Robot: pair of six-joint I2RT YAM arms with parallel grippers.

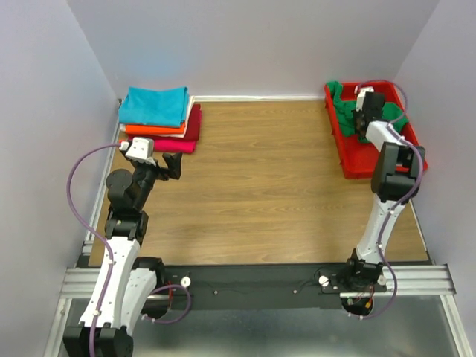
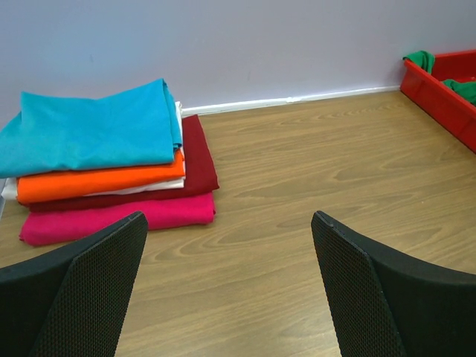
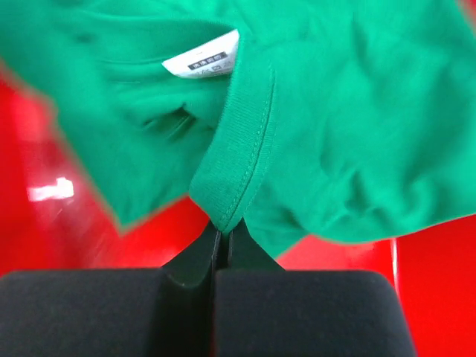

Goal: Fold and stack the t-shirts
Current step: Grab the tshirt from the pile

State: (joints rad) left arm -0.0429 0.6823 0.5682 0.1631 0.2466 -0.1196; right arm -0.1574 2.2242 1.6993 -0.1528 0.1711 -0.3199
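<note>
While the left pincer (image 2: 229, 219) gapes, the right pincer (image 3: 223, 232) clamps the collar of the green t-shirt (image 3: 349, 111), seemingly over the tray (image 3: 44, 253)

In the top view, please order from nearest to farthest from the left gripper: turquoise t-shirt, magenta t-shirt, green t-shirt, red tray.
From the left gripper:
1. magenta t-shirt, stack bottom, just beyond it.
2. turquoise t-shirt, stack top, farther back.
3. green t-shirt and red tray, far right; shirt lies in tray, too close to call.
</note>
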